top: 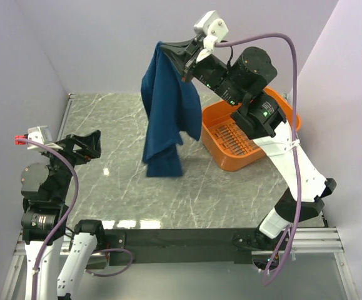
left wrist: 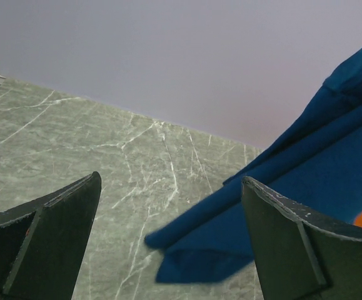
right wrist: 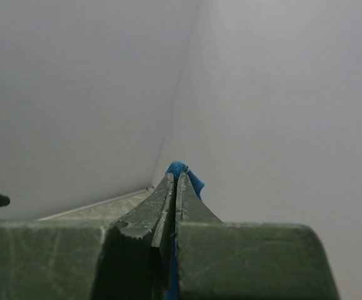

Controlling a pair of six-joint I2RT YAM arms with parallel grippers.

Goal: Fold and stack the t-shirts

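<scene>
A dark teal-blue t-shirt (top: 166,109) hangs bunched from my right gripper (top: 162,47), which is raised high over the back of the table and shut on the cloth's top edge. Its lower end touches or nearly touches the marble table (top: 124,187). In the right wrist view a tuft of blue cloth (right wrist: 182,169) sticks out between the closed fingers (right wrist: 162,206). My left gripper (top: 93,145) is open and empty at the left, well above the table. In the left wrist view the shirt's lower end (left wrist: 243,244) lies ahead and to the right. The chest print is hidden.
An orange plastic basket (top: 231,162) stands at the right back of the table, under my right arm. Grey walls close the back and sides. A metal rail runs along the table's left edge (top: 65,119).
</scene>
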